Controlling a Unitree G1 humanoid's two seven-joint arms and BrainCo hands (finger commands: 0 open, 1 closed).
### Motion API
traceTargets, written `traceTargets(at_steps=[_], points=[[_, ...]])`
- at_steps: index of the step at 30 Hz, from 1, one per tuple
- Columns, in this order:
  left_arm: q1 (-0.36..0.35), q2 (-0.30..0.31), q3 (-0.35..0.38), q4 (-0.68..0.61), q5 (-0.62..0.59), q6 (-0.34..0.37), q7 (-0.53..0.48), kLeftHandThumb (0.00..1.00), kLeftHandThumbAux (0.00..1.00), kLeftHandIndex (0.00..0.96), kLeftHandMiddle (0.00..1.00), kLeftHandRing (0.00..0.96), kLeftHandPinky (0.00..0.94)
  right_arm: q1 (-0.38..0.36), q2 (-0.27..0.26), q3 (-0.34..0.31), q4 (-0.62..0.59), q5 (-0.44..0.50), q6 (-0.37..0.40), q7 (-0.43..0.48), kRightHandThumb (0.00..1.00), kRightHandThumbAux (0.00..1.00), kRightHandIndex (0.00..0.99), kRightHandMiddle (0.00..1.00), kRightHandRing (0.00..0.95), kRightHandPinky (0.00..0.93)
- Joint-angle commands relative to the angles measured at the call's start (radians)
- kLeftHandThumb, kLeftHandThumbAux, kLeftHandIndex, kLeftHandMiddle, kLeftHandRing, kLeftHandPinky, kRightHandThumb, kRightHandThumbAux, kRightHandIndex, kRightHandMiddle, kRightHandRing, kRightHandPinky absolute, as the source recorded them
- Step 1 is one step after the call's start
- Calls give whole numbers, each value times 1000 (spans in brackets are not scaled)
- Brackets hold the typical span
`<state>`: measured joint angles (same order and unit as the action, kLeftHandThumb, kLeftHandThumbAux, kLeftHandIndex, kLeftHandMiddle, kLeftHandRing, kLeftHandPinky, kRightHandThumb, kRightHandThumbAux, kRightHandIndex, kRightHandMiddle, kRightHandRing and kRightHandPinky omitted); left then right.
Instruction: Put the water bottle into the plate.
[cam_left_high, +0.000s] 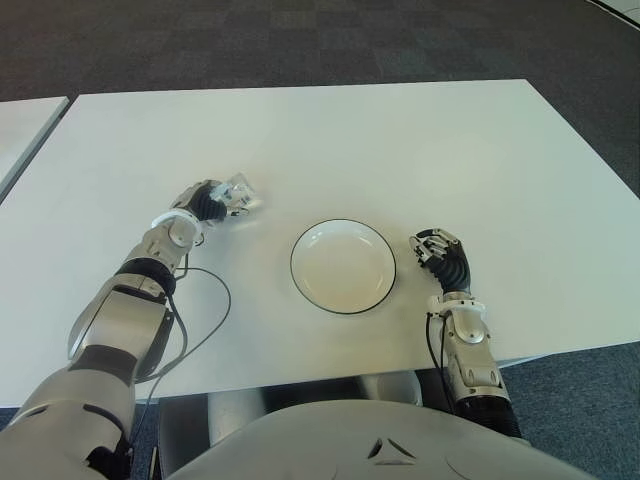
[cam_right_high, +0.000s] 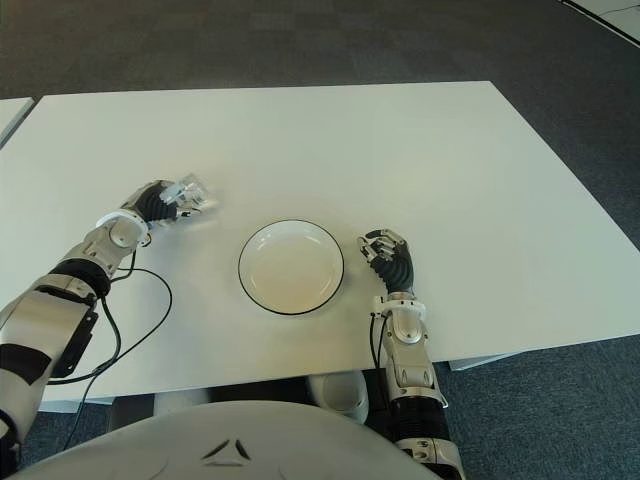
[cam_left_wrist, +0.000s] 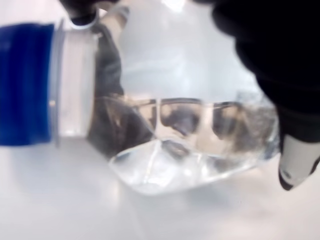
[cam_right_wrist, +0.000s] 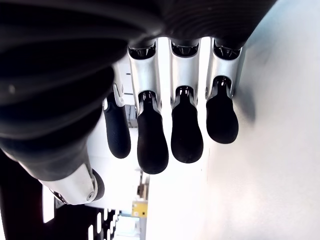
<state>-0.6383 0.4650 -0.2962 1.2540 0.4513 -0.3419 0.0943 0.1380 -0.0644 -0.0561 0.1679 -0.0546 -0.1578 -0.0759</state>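
Observation:
A clear water bottle (cam_left_high: 239, 195) with a blue cap (cam_left_wrist: 25, 85) is held upside down over the white table (cam_left_high: 400, 140), left of the plate. My left hand (cam_left_high: 207, 202) is curled around it, and dark fingers (cam_left_wrist: 295, 125) wrap over the clear body (cam_left_wrist: 190, 130) in the left wrist view. The white plate (cam_left_high: 343, 223) with a thin dark rim sits near the table's front, with nothing in it. My right hand (cam_left_high: 441, 254) shows just right of the plate, fingers (cam_right_wrist: 187, 135) relaxed and holding nothing.
A black cable (cam_left_high: 218, 305) loops over the table beside my left forearm. Another white table (cam_left_high: 20, 125) stands at the far left across a narrow gap. Dark carpet lies beyond the far edge.

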Motion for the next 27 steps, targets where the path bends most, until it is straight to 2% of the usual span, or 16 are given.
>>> traceTargets(at_steps=[1,13,16,22,27], points=[[10,-18,-13,-30,8,-18,-27,950,652,381,510,529,824,14,2,4,22,-9,34,0,704,730,438,705,693,689],[29,23,-4,-179,24,-84,26,949,653,380,508,528,828,12,3,2,23,0,38,8,703,730,437,703,689,678],[47,45,7,-281,26,-104,15,949,653,380,508,527,827,10,4,3,25,1,40,8,703,730,437,703,689,679],[91,67,27,-457,19,-85,-22,948,653,379,507,527,814,7,6,3,29,0,40,6,704,730,437,701,686,679],[100,69,27,-537,27,-92,-25,949,653,379,506,526,812,5,8,4,32,2,37,8,705,730,438,699,686,675]])
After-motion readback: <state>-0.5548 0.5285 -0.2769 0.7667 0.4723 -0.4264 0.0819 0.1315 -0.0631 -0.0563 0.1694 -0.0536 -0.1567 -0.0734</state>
